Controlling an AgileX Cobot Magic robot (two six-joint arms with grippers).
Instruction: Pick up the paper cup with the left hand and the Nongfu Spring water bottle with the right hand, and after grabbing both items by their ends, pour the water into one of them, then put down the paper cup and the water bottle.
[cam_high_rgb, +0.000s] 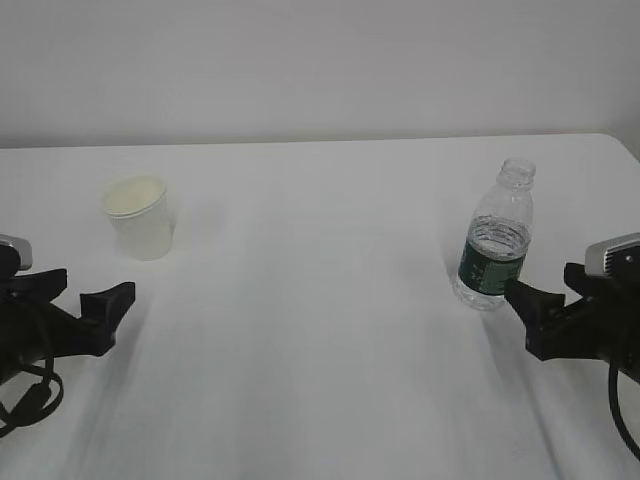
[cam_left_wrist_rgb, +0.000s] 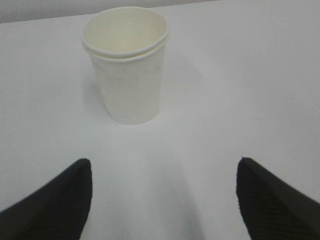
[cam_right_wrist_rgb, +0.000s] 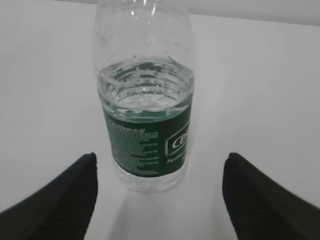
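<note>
fingertips first, nearest to us: in the left wrist view the left gripper (cam_left_wrist_rgb: 162, 200) shows only two dark tips at the bottom corners, set wide apart with bare table (cam_left_wrist_rgb: 250, 75) between them and nothing held. the right gripper (cam_right_wrist_rgb: 160, 195) reads the same way in its own view, jaws spread wide, empty.

beyond the right tips stands the c'estbon water bottle (cam_right_wrist_rgb: 146, 115), upright and capless, centred in the gap but not touched. the water (cam_right_wrist_rgb: 145, 90) sits a little above the green label, so we judge the bottle moderately weighted low down, thin-walled and springy; a hard squeeze could push water up the open neck. we would grip at the label band, where the ribs give purchase.

beyond the left tips stands the paper cup (cam_left_wrist_rgb: 127, 65), upright on the table, clear of the gripper. we judge it very light and easy to crush or tip; a gentle hold at mid-body suits it. a double line at the rim hints at two nested cups, though we cannot be sure.

in the exterior view cup (cam_high_rgb: 140, 216) and bottle (cam_high_rgb: 495, 238) stand well apart. both arms are cut off by the frame edges, the bottle's neck is cropped in the right wrist view, and we cannot tell whether the cup holds anything.
</note>
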